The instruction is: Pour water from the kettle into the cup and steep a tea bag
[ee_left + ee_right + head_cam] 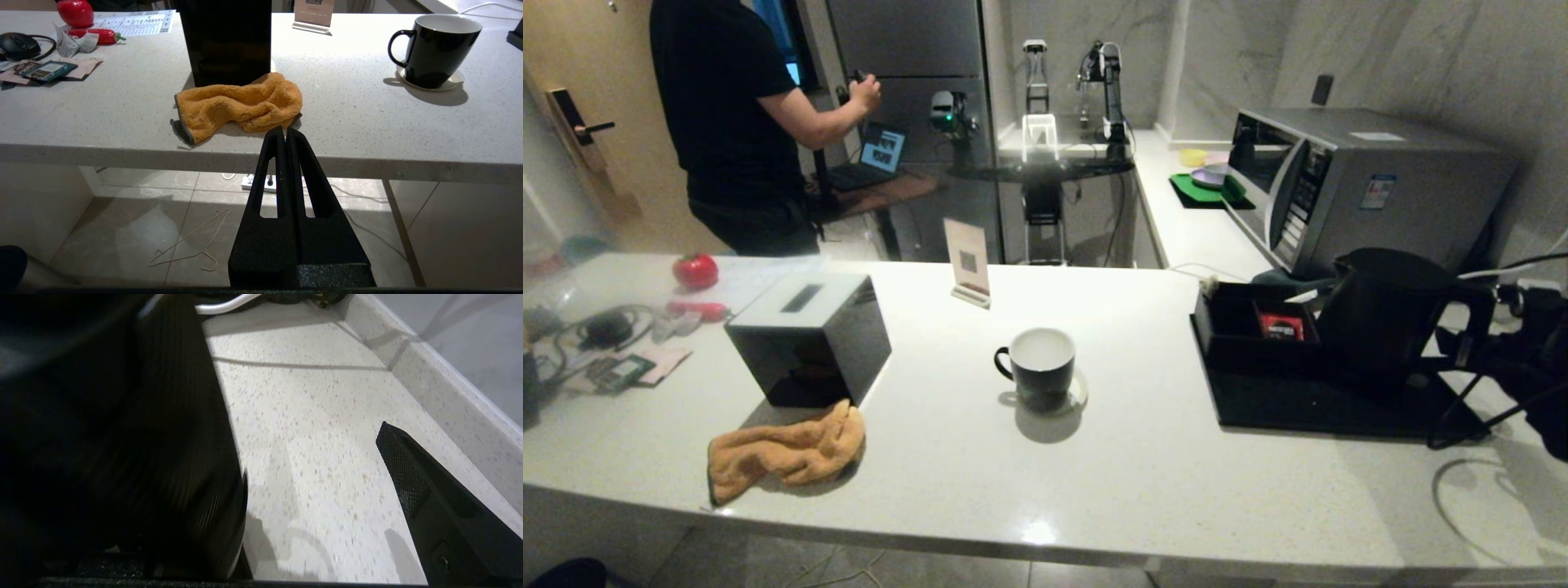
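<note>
My counter [1143,457] is pale speckled stone, smooth with a slight sheen. The cup [1037,369] looks like glazed ceramic, glossy black outside. The kettle [1388,314] seems matt black. The orange cloth [241,104] is nubbly terry. My right gripper's finger [412,473] has a fine textured pad.

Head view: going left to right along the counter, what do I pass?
Tomato → black box → sign card → cup → tray → kettle → right gripper at the kettle's handle.
</note>
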Motion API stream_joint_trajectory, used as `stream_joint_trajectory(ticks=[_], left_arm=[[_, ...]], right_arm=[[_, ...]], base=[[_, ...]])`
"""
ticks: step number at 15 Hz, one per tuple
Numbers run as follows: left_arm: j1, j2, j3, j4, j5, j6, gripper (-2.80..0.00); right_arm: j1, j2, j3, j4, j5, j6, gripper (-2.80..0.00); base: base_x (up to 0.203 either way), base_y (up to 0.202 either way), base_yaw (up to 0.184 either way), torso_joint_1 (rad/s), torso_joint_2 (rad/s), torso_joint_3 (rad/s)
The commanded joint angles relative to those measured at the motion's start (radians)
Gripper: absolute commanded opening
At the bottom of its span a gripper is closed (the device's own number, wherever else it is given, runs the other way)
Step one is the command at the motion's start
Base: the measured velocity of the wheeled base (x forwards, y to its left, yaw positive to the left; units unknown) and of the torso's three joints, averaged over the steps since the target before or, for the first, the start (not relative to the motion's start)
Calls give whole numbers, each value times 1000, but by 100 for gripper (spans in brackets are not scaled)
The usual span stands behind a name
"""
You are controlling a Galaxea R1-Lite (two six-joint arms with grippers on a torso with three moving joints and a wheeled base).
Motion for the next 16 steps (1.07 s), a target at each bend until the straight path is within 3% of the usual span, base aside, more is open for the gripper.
stream_joint_trajectory(ticks=[1,16], left_arm=[[0,0,0,0,0,1,-280],[0,0,0,0,0,-1,-280]], right_arm=[[4,25,-29,-7,0,-1,0],[43,72,-167,-8,-57,0,0]], base=[[0,0,0,0,0,0],[0,0,0,0,0,0]])
